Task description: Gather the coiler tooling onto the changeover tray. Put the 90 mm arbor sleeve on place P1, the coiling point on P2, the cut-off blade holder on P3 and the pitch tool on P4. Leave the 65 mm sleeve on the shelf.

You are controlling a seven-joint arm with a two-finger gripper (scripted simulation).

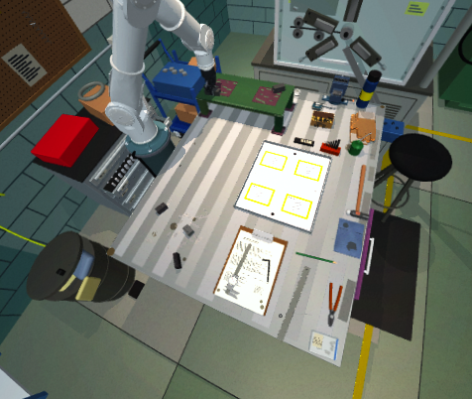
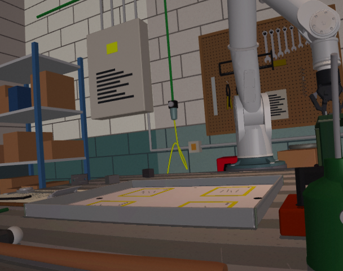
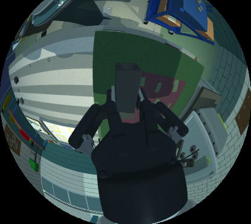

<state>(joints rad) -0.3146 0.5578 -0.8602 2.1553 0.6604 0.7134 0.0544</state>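
Observation:
On the green shelf (image 1: 246,95) at the back of the bench, a dark arbor sleeve (image 3: 128,89) lies flat on the left maroon mat. My gripper (image 3: 126,98) is down around it, and its fingers are closed on the sleeve's sides. A second dark sleeve (image 1: 278,89) lies on the right mat of the shelf. The white changeover tray (image 1: 284,184) with yellow place outlines sits mid-bench and is empty. Three small dark parts lie on the bench's left side: one (image 1: 161,208), a grey one (image 1: 187,230) and one (image 1: 177,260) near the front edge.
A blue cart (image 1: 178,81) with boxes stands just left of the shelf. A clipboard (image 1: 251,270) lies in front of the tray. A green bottle (image 1: 355,147), red bit holder (image 1: 330,147), hammer (image 1: 361,191) and pliers (image 1: 334,303) line the right side.

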